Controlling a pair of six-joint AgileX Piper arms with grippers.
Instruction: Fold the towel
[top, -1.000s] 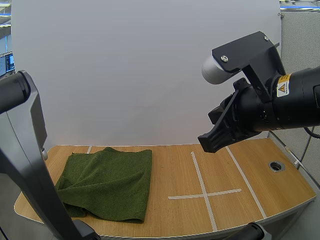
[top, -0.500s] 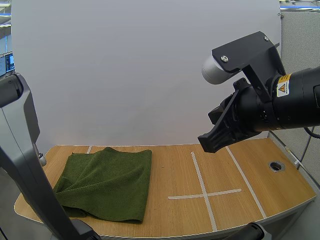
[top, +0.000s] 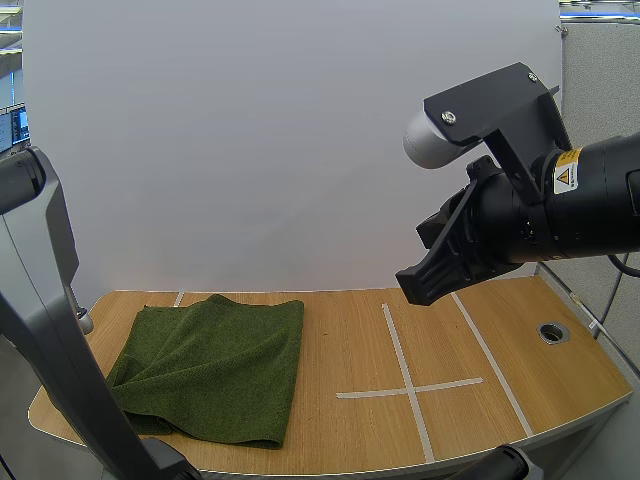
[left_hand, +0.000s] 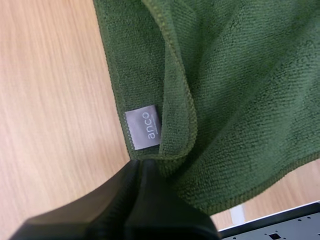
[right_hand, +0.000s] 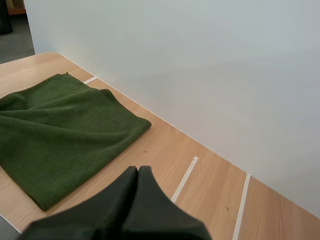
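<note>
The right arm (top: 585, 215) is a round black barrel with a yellow warning label (top: 567, 172); the right gripper (top: 416, 285) is black too. The left arm (top: 35, 255), near left, looks grey, perhaps dark-edged.

Robot lab test rig. Wooden table (top: 350, 340) marked with white tape lines (top: 410, 390), a cable hole (top: 552, 332) near the table's right end, a plain white board (top: 280, 150) along the table's back edge. Black robot arm (top: 590, 200) with a yellow warning sticker (top: 566, 172) and the right claw (top: 420, 285) above the table.
</note>
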